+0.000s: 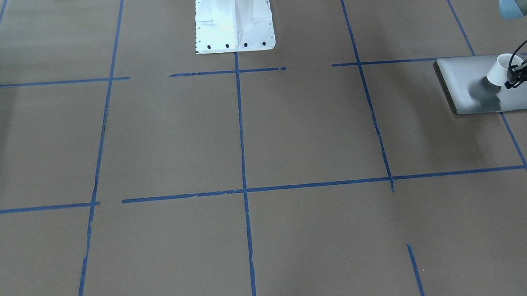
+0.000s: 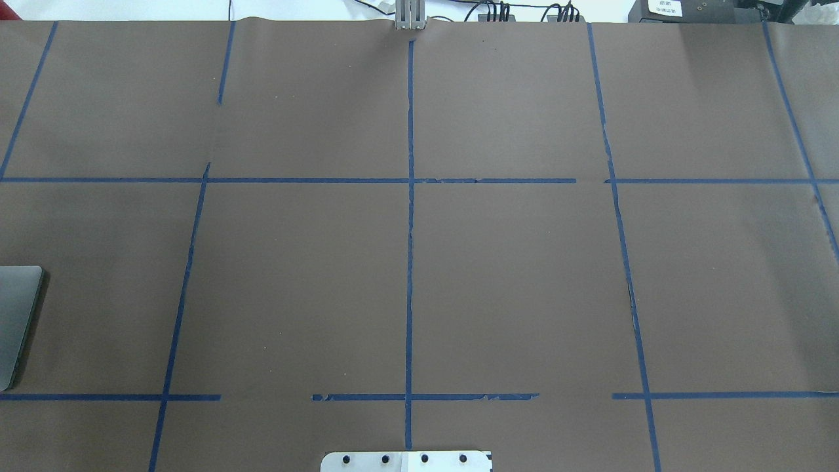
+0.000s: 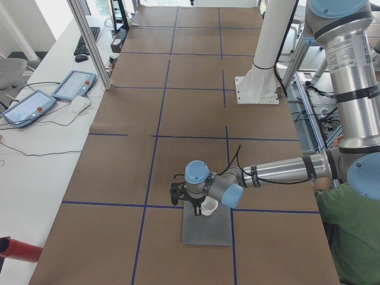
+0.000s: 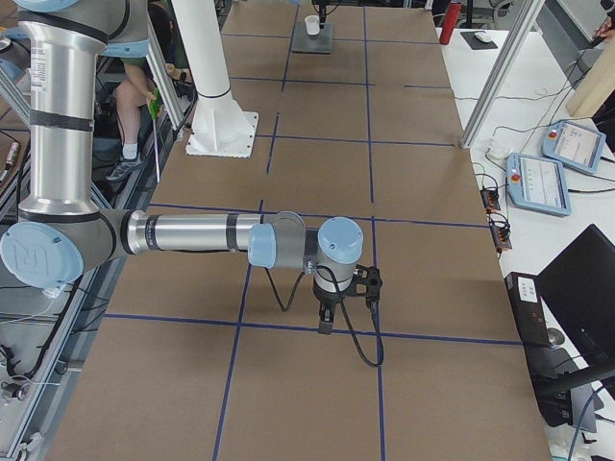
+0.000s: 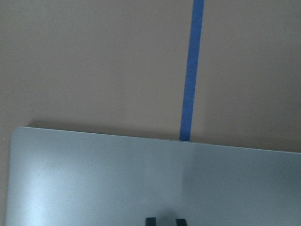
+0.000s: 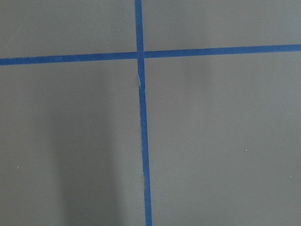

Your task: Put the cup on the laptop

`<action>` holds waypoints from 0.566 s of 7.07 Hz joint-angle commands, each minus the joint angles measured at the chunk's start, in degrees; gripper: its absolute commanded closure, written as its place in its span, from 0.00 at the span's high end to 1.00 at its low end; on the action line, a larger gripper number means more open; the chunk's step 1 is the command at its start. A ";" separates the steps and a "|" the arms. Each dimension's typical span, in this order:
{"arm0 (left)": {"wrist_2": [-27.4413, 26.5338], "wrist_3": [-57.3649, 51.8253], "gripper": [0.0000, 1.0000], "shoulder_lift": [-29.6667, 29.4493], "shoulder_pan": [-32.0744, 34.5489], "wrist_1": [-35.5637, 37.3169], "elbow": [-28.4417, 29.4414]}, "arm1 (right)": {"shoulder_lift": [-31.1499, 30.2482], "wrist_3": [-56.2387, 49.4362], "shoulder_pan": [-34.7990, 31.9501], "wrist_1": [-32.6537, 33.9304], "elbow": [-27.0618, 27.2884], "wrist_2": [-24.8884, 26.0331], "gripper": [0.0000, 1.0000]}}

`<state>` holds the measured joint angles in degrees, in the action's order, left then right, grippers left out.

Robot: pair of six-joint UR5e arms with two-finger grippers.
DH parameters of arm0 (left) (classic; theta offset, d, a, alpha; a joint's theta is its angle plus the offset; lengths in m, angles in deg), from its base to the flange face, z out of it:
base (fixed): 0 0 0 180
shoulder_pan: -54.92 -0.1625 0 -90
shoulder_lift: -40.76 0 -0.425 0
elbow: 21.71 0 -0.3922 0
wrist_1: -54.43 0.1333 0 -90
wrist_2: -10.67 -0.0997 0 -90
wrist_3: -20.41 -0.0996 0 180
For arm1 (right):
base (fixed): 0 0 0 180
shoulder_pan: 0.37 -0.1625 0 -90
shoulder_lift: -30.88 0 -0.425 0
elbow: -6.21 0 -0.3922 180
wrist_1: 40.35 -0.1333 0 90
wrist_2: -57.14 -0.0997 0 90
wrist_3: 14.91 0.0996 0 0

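**Tipping the cup is the big worry**

The cup (image 1: pixel 499 70) is over the laptop (image 1: pixel 467 76), inside its edges, and a dark shadow lies on the lid just beside it. I cannot tell if its bottom touches the lid yet. The left claw (image 1: pixel 514 77) is at the cup's rim with its fingers (image 5: pixel 150 220) close together, and it looks clamped on the cup's wall. If it lets go too high, the cup could drop, bounce and roll off the laptop. If it pulls away sideways, it could knock the cup over. The right claw (image 4: pixel 326 325) hangs far from the laptop; I cannot tell if its fingers are apart or together.
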<state>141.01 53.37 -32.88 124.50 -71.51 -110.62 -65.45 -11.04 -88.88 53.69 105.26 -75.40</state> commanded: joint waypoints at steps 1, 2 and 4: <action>0.70 0.00 0.00 -0.01 -0.06 -0.09 -0.03 | 0.00 0.00 0.00 0.00 0.00 0.00 1.00; 0.71 0.09 0.48 -0.01 -0.14 -0.09 -0.03 | 0.00 0.00 0.00 0.00 0.00 0.00 1.00; 0.71 -0.35 1.00 -0.10 -0.14 -0.36 -0.03 | 0.00 0.00 0.00 0.00 0.00 0.00 1.00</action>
<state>141.70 53.28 -32.91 124.37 -71.75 -110.65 -65.45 -11.04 -88.88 53.69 105.26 -75.40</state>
